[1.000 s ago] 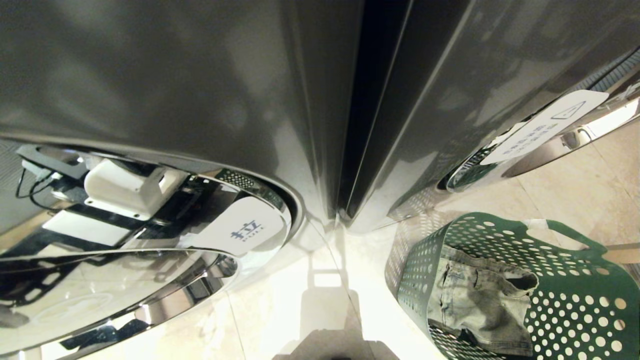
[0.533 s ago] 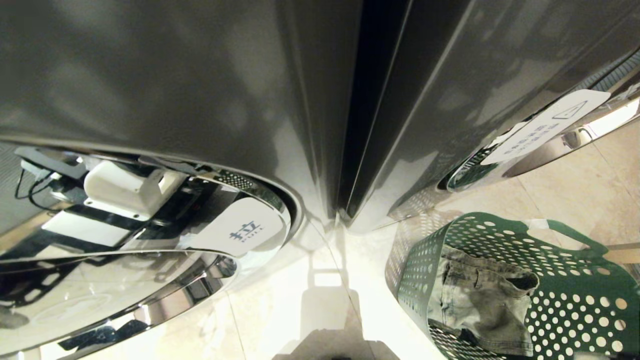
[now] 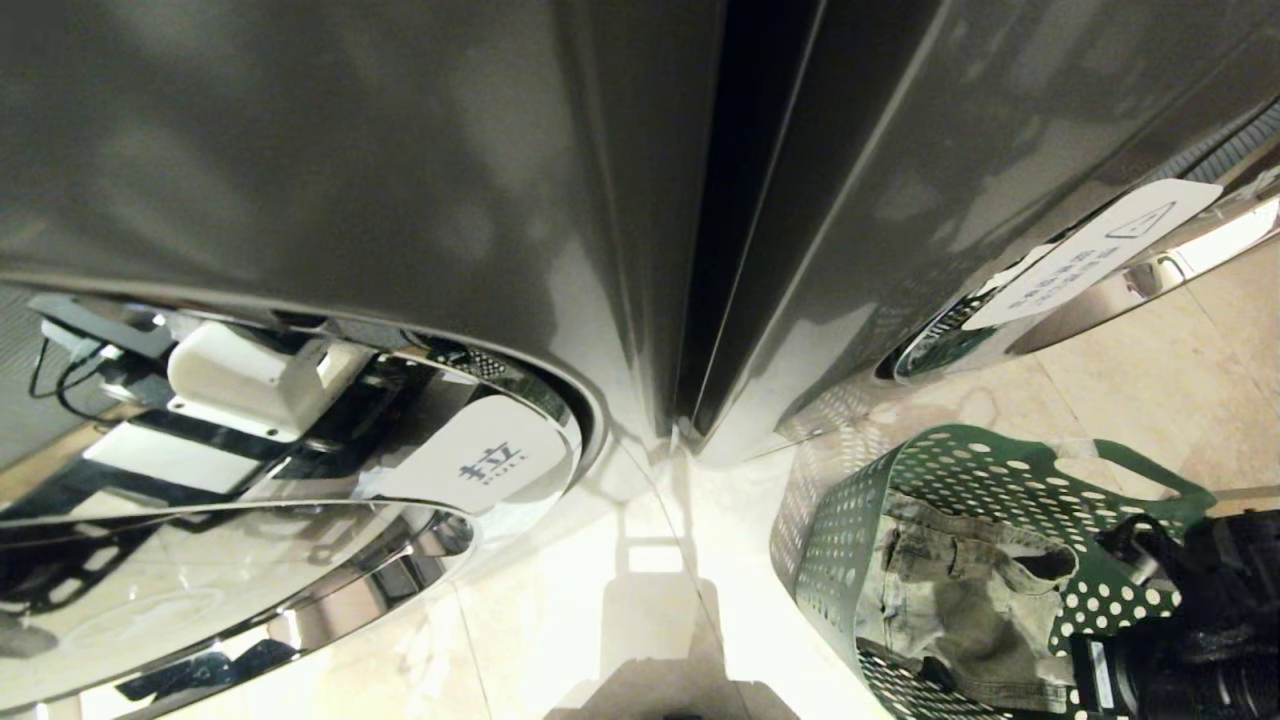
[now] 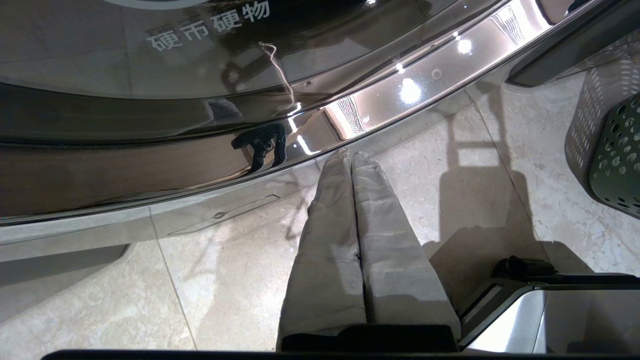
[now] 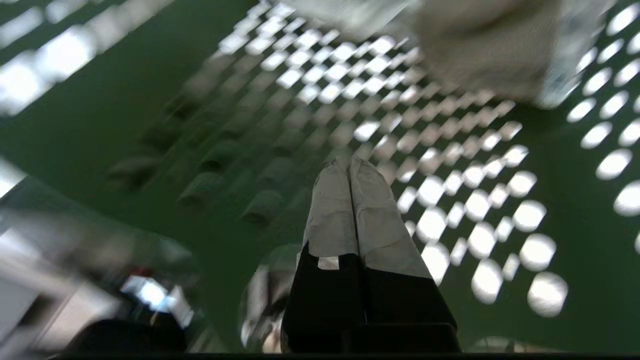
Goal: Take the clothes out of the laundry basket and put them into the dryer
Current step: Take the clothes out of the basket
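Jeans (image 3: pixel 965 600), limp and fairly heavy, are lying crumpled in the basket (image 3: pixel 860 480), best pinched at a raised fold, while the right gripper (image 5: pixel 351 167), fingers pressed together, is being lowered inside; left gripper (image 4: pixel 350 157) likewise closed, parked.

The right arm (image 3: pixel 1190 620) reaches in at the lower right of the head view, dark and bulky. The right end effector (image 5: pixel 350 167) has its fingers pressed together, empty. The left end effector (image 4: pixel 350 155) points downward, fingers likewise pressed together, holding nothing.
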{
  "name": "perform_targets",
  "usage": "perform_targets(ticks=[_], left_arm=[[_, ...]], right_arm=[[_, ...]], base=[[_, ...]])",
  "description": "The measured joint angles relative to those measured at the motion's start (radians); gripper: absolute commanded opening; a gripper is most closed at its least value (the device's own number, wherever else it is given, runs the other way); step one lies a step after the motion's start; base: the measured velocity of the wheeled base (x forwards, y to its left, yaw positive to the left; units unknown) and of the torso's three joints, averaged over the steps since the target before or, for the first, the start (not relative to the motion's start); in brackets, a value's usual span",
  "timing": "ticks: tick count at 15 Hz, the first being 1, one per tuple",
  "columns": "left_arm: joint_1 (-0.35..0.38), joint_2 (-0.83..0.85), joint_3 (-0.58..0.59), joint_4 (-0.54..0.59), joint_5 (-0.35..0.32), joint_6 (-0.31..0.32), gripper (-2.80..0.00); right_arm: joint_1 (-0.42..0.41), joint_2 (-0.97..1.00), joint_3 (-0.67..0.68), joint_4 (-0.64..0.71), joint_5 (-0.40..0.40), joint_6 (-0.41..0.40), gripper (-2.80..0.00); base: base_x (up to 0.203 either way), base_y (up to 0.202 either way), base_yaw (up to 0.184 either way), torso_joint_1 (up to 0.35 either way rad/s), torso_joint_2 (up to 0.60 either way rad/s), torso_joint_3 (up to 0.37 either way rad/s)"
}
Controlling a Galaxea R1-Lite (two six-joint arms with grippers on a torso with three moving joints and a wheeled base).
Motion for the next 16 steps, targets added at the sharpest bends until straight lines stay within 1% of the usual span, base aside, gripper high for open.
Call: perform_targets(ticks=[2,3,4,6,7,8,12,13,14,15,16], left_arm=[[0.000,0.000,0.000,0.000,0.000,0.000,-2.80],[0.000,0.000,0.000,0.000,0.000,0.000,-2.80],[0.000,0.000,0.000,0.000,0.000,0.000,-2.80],[0.000,0.000,0.000,0.000,0.000,0.000,-2.80],[0.000,0.000,0.000,0.000,0.000,0.000,-2.80],[0.000,0.000,0.000,0.000,0.000,0.000,-2.80],[0.000,0.000,0.000,0.000,0.000,0.000,-2.80],[0.000,0.000,0.000,0.000,0.000,0.000,-2.80],[0.000,0.000,0.000,0.000,0.000,0.000,-2.80],[0.000,0.000,0.000,0.000,0.000,0.000,-2.80],[0.000,0.000,0.000,0.000,0.000,0.000,-2.80]], right_arm=[[-0.004,0.129,0.010,-0.153,-0.040,-0.007,-2.80],[-0.004,0.186,0.012,-0.230,-0.049,-0.025,-2.80],[-0.004,0.237,0.013,-0.290,-0.053,-0.055,-2.80],[-0.003,0.337,0.016,-0.378,-0.055,-0.169,-2.80],[-0.003,0.380,0.016,-0.401,-0.054,-0.212,-2.80],[-0.002,0.425,0.012,-0.421,-0.054,-0.234,0.00],[0.010,0.613,-0.044,-0.576,-0.054,-0.262,0.00],[0.018,0.655,-0.057,-0.616,-0.052,-0.287,0.00],[0.024,0.696,-0.074,-0.653,-0.044,-0.328,0.00],[0.028,0.731,-0.095,-0.673,-0.026,-0.372,0.00],[0.030,0.763,-0.121,-0.677,-0.011,-0.398,0.00]], base=[[0.000,0.000,0.000,0.000,0.00,0.000],[0.000,0.000,0.000,0.000,0.00,0.000],[0.000,0.000,0.000,0.000,0.00,0.000],[0.000,0.000,0.000,0.000,0.00,0.000],[0.000,0.000,0.000,0.000,0.00,0.000],[0.000,0.000,0.000,0.000,0.00,0.000],[0.000,0.000,0.000,0.000,0.00,0.000],[0.000,0.000,0.000,0.000,0.00,0.000],[0.000,0.000,0.000,0.000,0.00,0.000],[0.000,0.000,0.000,0.000,0.00,0.000],[0.000,0.000,0.000,0.000,0.00,0.000]])
